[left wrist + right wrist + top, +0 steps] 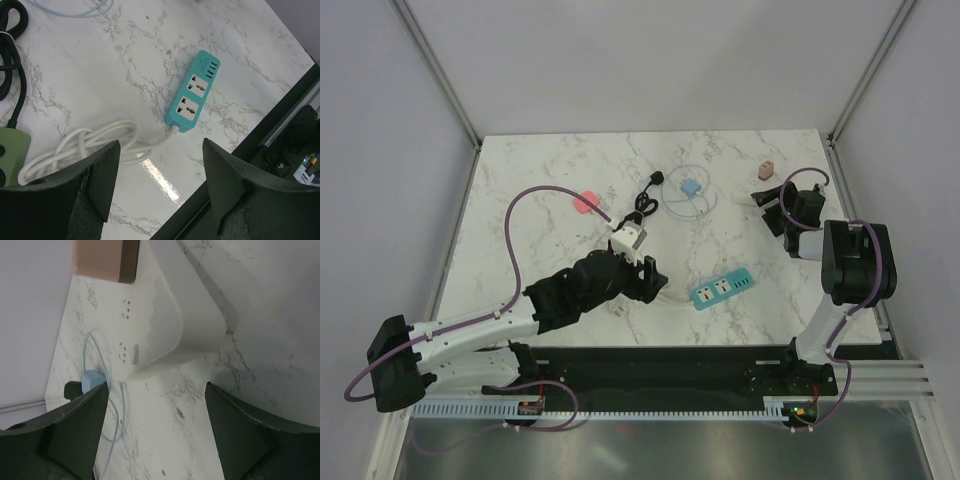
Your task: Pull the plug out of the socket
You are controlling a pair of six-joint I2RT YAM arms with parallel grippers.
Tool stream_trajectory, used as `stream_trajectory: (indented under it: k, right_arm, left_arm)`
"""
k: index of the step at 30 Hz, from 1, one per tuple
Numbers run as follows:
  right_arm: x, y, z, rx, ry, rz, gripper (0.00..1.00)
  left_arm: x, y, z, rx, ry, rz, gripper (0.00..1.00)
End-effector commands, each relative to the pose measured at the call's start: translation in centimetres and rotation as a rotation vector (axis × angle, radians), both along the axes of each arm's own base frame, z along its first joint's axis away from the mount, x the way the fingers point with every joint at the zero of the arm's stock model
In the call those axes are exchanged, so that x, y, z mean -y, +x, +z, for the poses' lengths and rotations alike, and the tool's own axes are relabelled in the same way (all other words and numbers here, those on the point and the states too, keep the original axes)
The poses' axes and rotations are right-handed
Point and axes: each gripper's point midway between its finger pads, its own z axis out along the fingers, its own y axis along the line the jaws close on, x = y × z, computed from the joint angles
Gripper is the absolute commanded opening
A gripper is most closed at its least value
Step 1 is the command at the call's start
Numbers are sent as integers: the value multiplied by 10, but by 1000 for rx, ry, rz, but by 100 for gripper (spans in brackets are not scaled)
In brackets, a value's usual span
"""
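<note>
Just outside the released, empty left pincer (160, 150), the green socket (10, 155), black cord (20, 97) running into it

A robot lab cell: marble-look desk (540, 180) boxed by plain white panels (650, 60) and aluminium posts (438, 68), slotted mounting rail (670, 407) at its near edge.

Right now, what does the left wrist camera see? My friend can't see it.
A teal plastic power strip with two empty sockets lies on the white marble table, its white cord coiled beside it. The left gripper, open and empty, frames the bottom edge with two black fingers.
</note>
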Motion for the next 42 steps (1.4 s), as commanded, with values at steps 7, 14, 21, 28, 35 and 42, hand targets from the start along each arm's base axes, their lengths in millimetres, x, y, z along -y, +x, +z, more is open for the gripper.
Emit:
stream_trajectory:
  k: [7,14,21,28,35,42]
  right_arm:
    - [12,21,-4,64,54,-97,81]
    - [19,25,-20,72,130,-180,73]
    - [23,29,-32,47,126,-198,53]
    - [10,22,-35,35,99,-101,19]
    - [-8,-15,-32,-11,94,-7,3]
    - [-29,-93,-51,-179,88,95,0]
  left_arm:
    - [6,8,30,63,-59,8,73]
    - [7,9,32,74,-50,-1,73]
    - [8,7,34,76,-54,-12,73]
    - [24,5,47,70,-64,-71,74]
    - [62,11,54,38,-50,-158,75]
    - [109,38,59,-53,-82,-205,78]
